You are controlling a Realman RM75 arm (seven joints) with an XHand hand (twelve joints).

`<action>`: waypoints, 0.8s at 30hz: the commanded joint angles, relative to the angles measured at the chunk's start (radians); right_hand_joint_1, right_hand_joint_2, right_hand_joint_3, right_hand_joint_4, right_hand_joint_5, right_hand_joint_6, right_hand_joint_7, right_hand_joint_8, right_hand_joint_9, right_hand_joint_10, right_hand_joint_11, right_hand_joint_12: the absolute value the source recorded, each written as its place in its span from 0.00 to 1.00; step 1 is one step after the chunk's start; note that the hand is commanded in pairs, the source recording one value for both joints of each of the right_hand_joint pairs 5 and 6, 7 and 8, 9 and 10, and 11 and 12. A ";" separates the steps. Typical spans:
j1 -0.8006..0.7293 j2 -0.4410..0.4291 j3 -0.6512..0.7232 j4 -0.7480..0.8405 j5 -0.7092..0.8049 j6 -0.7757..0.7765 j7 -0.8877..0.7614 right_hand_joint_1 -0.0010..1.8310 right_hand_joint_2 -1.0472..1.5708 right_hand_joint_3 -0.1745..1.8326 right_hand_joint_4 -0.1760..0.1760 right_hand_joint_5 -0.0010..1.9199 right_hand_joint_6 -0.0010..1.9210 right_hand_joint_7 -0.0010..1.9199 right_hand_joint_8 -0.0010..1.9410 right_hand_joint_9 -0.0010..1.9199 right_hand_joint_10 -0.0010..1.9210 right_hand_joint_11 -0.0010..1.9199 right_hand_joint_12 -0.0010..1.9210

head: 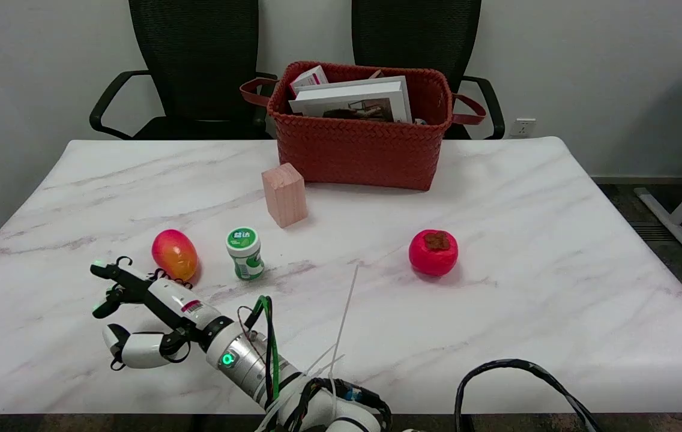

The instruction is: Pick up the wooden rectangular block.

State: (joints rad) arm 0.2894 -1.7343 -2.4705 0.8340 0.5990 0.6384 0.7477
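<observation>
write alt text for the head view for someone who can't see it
The robot's right hand, open and holding nothing, hovers low over the near left of a marble table, well short of the upright wooden block standing before a red woven basket. Between them are a mango and a green-capped bottle; a red persimmon sits right.

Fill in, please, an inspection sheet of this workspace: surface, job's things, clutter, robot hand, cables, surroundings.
Surface: white marble-pattern table.
Job's things: wooden rectangular block standing upright, just in front of the red basket, untouched.
Clutter: mango, green-capped bottle, red persimmon; books in the basket.
Robot hand: right robot hand open, low at the near left, beside the mango, holding nothing.
Cables: black cable loops at the near edge; wires along the wrist.
Surroundings: two black chairs, wall socket.
</observation>
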 commanded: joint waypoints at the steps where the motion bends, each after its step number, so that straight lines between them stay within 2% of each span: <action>1: -0.005 -0.004 0.006 -0.014 -0.005 -0.013 0.039 0.55 0.80 0.45 0.50 0.09 0.09 0.33 0.33 0.19 0.19 0.15 0.15; 16: -0.026 0.001 0.025 -0.002 -0.009 0.009 0.031 0.55 0.80 0.45 0.50 0.11 0.11 0.33 0.33 0.20 0.20 0.17 0.17; 24: -0.030 0.009 0.044 0.044 -0.021 0.030 -0.063 0.57 0.80 0.43 0.50 0.12 0.12 0.35 0.35 0.25 0.25 0.25 0.25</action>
State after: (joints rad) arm 0.2733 -1.7343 -2.4535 0.8319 0.5893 0.6373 0.7699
